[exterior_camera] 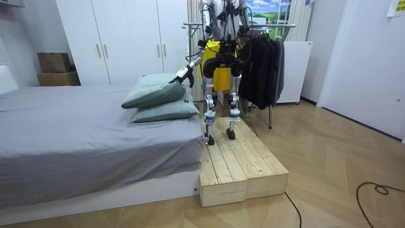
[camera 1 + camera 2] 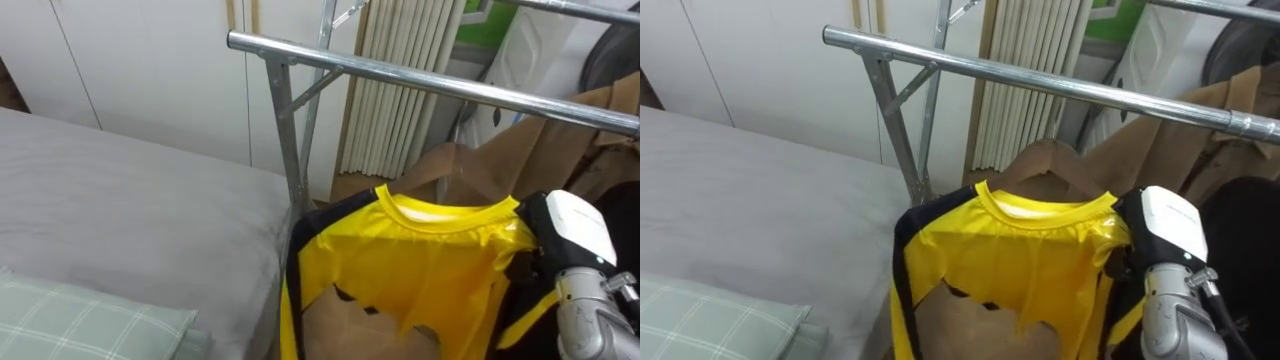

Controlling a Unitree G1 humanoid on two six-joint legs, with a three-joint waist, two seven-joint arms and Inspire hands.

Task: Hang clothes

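Right hand (image 2: 578, 232) is sitting at the right shoulder of the yellow shirt (image 2: 420, 260), seemingly holding it up beneath the rail (image 2: 430, 80) for hanging; whether it is gripping, I cannot tell.

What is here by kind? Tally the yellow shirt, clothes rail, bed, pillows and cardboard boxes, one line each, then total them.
yellow shirt: 1
clothes rail: 1
bed: 1
pillow: 2
cardboard box: 2
Total: 7
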